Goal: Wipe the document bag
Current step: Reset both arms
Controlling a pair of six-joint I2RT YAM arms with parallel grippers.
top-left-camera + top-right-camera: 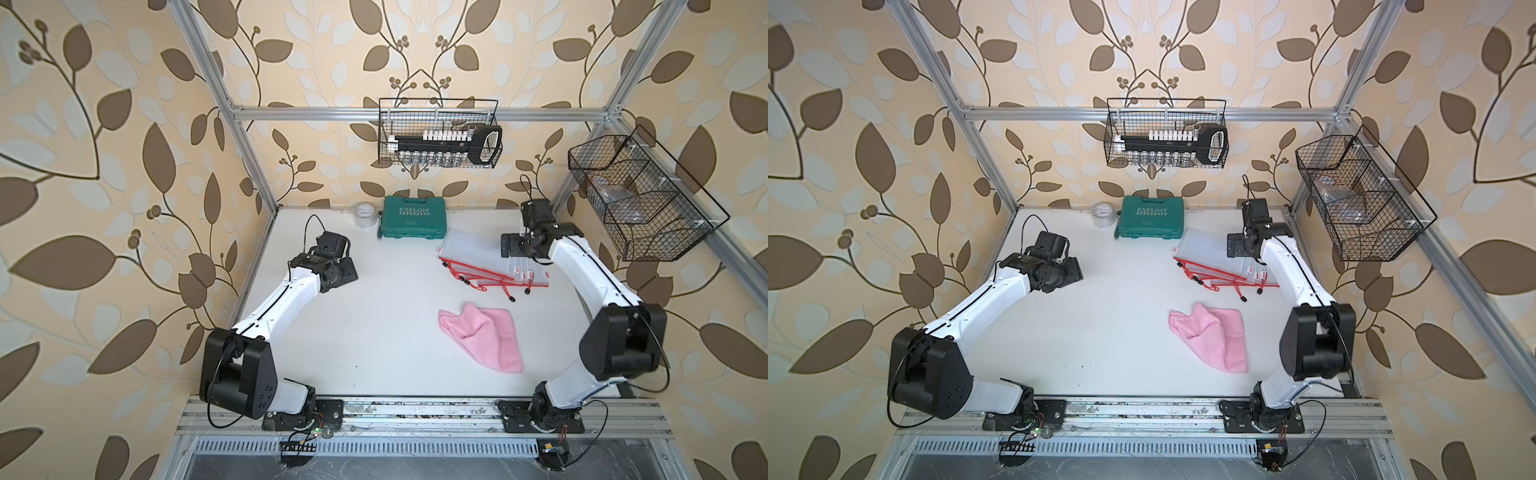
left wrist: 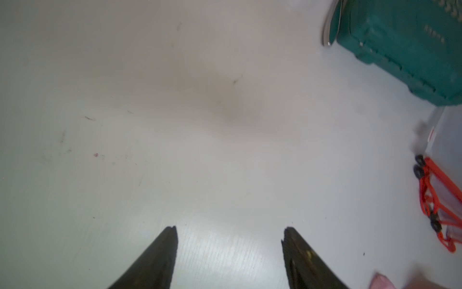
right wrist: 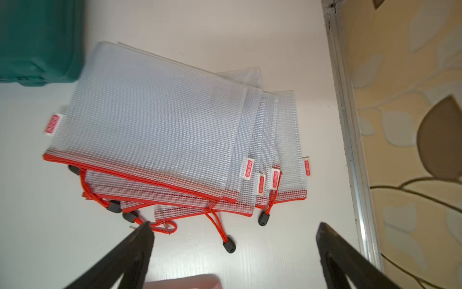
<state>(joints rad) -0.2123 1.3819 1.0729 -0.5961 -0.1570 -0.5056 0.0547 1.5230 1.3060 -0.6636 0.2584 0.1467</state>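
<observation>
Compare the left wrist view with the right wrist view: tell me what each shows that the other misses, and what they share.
Only left wrist: the left gripper, jaws apart, and the edge of what looks like a tape roll. Only right wrist: the right gripper, jaws apart, the mesh faces of the bags, the frame rail, wallpaper. Both: white table, green case, pink cloth corner, the bags' red cords.

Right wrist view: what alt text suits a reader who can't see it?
A fanned stack of clear mesh document bags with red zippers lies on a white table, ahead of the open right gripper. A green case sits beside it.
</observation>
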